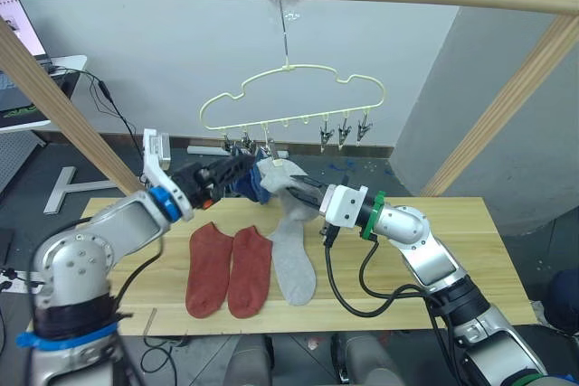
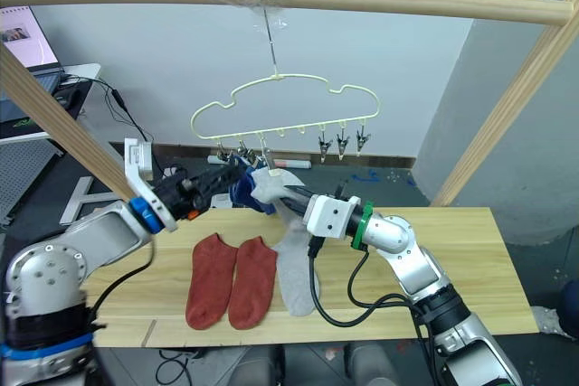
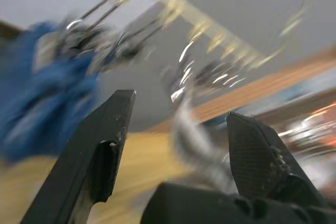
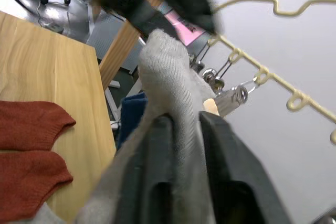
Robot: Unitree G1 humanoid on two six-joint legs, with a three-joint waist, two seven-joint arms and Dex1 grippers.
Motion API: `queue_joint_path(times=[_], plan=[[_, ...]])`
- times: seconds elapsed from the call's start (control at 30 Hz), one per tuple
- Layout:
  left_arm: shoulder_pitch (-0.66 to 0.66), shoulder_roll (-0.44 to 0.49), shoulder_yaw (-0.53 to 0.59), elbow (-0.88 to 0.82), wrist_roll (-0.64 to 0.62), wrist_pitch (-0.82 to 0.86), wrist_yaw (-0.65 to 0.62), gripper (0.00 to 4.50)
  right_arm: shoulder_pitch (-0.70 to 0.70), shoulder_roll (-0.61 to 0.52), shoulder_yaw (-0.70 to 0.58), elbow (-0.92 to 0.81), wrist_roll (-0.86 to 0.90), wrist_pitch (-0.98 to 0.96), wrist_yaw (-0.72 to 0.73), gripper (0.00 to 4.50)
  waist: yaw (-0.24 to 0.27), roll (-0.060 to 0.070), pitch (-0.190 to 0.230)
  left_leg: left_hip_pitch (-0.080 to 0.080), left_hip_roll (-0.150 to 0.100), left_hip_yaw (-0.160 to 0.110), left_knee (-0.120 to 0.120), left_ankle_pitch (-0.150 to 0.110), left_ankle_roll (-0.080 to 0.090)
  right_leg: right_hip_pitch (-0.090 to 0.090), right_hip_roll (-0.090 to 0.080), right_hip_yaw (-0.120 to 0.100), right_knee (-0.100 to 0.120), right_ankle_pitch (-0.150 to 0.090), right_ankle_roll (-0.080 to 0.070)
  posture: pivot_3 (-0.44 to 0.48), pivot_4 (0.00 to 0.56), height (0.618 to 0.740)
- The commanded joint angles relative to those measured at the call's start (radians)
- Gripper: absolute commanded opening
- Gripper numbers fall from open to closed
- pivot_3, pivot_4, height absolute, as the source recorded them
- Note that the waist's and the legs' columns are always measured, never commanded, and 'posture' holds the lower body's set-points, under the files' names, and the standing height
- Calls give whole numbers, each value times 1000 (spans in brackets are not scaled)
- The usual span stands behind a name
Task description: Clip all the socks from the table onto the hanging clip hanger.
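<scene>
Right hand [image 4: 178,129] grasps a grey sock [image 4: 168,72] below the clip hanger [image 1: 289,97]; left hand [image 3: 178,124] released, its view blurred.

My arms — silver-grey jointed shells. The left arm [image 1: 109,232] carries a blue wrist ring and a white bracket; the right arm [image 1: 416,241] carries a green ring, a white wrist block and looping black cables. Both end in black two-fingered grippers — matte, wedge-shaped.
</scene>
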Motion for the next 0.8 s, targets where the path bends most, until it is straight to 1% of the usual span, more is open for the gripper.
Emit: queue_joint_path(times=[0.03,0.07,0.2,0.23,0.33,0.37,0.43,0.53,0.63,0.8], plan=[[88,27,-66,-114,244,-185,-76,3160,24,13,-36,-13,33,68,-11,2439,13,0,0,0,0,0,0,0,0,0,0,0,0,0,0,-14,163,740],[114,25,-69,-120,252,-204,-119,3160,34,17,-44,-20,41,102,-15,2783,18,0,0,0,0,0,0,0,0,0,0,0,0,0,-1,-14,163,740],[200,33,-99,-114,343,-316,-278,3160,78,96,-137,-139,130,462,-91,4262,35,0,0,-1,1,1,-2,1,-1,-1,-1,-2,0,-1,-4,-2,162,740],[210,24,-95,-109,345,-331,-300,3160,81,107,-149,-176,144,517,-99,4484,40,0,0,-1,1,1,-2,1,-2,-1,-1,-2,0,-1,-4,1,161,740],[234,7,-87,-114,394,-401,-345,3160,84,133,-171,-291,164,648,-131,4484,44,0,0,-1,1,1,-5,2,-3,-2,-1,-2,0,-2,-5,1,161,740],[238,4,-90,-117,413,-421,-354,3160,83,144,-179,-323,168,681,-147,4292,44,0,0,-1,1,1,-5,2,-3,-2,-1,-2,0,-2,-5,-8,162,740],[239,-3,-93,-126,444,-459,-375,3160,77,171,-196,-381,178,751,-189,3804,43,0,0,-1,1,1,-7,2,-3,-3,0,-2,-1,-2,-5,-16,164,740],[227,-9,-94,-123,463,-485,-400,3160,64,190,-191,-440,173,821,-227,2742,42,0,0,-2,1,1,-9,2,-3,-6,0,-1,-1,-2,-5,-26,165,740],[190,-22,-86,-107,459,-488,-405,3160,42,210,-191,-469,170,866,-260,2742,42,0,0,-3,1,1,-10,2,-3,-7,0,-1,-1,-2,-5,-33,166,740],[142,-35,-91,-76,483,-514,-433,3160,24,245,-215,-448,181,897,-311,2742,38,0,0,-3,1,2,-10,2,-3,-7,1,-1,-1,-2,-5,-39,167,740]])
